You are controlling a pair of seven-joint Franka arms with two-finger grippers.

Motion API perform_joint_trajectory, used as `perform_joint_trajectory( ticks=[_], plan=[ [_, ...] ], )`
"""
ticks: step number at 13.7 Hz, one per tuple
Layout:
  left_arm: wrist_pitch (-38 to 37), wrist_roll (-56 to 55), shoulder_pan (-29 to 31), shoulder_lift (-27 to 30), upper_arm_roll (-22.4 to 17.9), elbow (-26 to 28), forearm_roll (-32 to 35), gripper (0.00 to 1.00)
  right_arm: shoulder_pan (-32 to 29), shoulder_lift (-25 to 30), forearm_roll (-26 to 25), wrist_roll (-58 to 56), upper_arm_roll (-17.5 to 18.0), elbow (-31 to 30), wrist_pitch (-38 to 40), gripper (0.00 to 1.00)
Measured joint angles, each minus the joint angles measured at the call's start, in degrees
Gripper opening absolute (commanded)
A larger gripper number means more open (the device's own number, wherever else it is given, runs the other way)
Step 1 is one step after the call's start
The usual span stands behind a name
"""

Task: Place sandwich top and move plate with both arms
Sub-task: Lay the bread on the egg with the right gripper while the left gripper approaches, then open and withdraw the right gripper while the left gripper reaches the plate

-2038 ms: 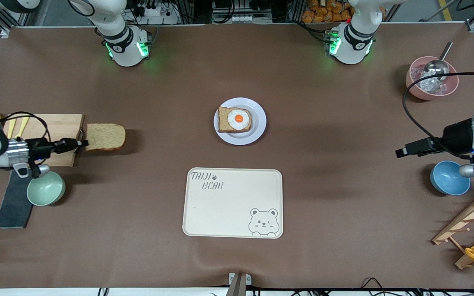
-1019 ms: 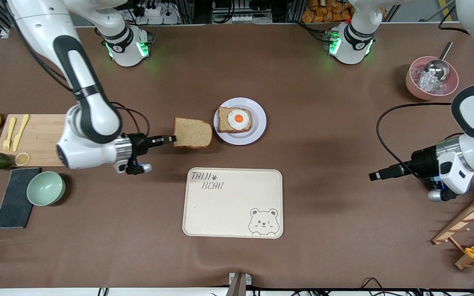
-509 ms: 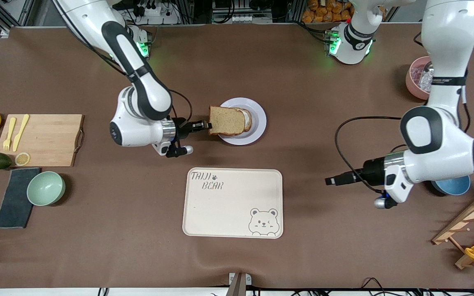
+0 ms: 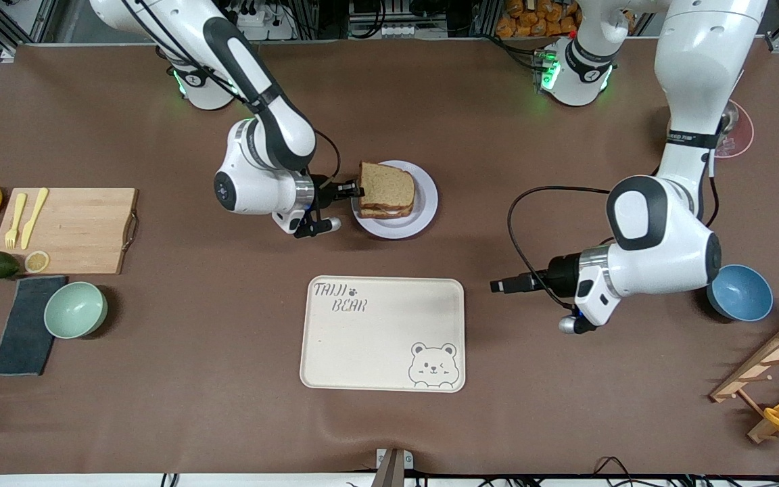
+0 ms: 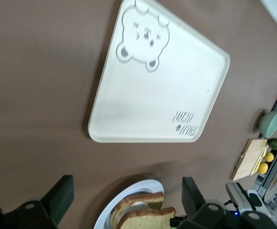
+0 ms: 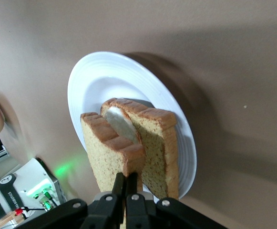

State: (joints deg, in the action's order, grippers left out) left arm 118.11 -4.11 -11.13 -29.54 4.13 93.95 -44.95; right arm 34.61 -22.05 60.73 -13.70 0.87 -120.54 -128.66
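The right gripper [image 4: 356, 190] is pinching the sandwich top [image 4: 387, 183] by its crust edge and holding it over the egg slice [image 6: 150, 138] on the plate [image 4: 427, 203], its fingers pressed tight on the bread. The relation that matters: the top slice is sitting square over the lower slice in the front view, with the gripper at the plate's rim toward the right arm's end of the table, so letting go looks like the move to come. The left gripper [image 4: 498, 287] is hanging over bare table beside the plate, toward the left arm's end, its fingers spread wide; it is well apart from the plate, while the right one is already at it. The bear-printed tray [image 4: 383, 335] is lying nearer the front camera than the plate. The right wrist view is showing what the front view hides: the top slice is tilted, with egg white [image 6: 120, 123] peeking through the gap between the two slices. The left wrist view is showing the tray [image 5: 157, 90] and the plate's rim [image 5: 128, 191].
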Motion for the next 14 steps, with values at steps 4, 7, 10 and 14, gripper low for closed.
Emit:
perform_joint_trajectory(
  ticks=[4,7,10,14],
  plan=[
    [-0.8,0.0,-2.4,1.3,0.6,6.0,0.0,1.00,0.3,0.0,1.0,0.0,-0.1,-0.6,-1.2,0.00],
    [-0.7,0.1,-2.4,3.7,1.7,10.6,0.0,1.00,0.3,0.0,1.2,0.2,-0.1,-0.6,-1.6,0.34],
    [0.3,0.2,-2.4,5.5,3.6,14.2,-1.6,1.00,0.4,0.0,1.3,1.2,-0.1,-0.6,-1.8,0.40],
    [3.6,6.5,-2.4,5.8,5.0,18.7,-8.4,1.00,0.4,0.0,1.4,2.8,-0.4,0.1,-2.1,0.50]
  ],
)
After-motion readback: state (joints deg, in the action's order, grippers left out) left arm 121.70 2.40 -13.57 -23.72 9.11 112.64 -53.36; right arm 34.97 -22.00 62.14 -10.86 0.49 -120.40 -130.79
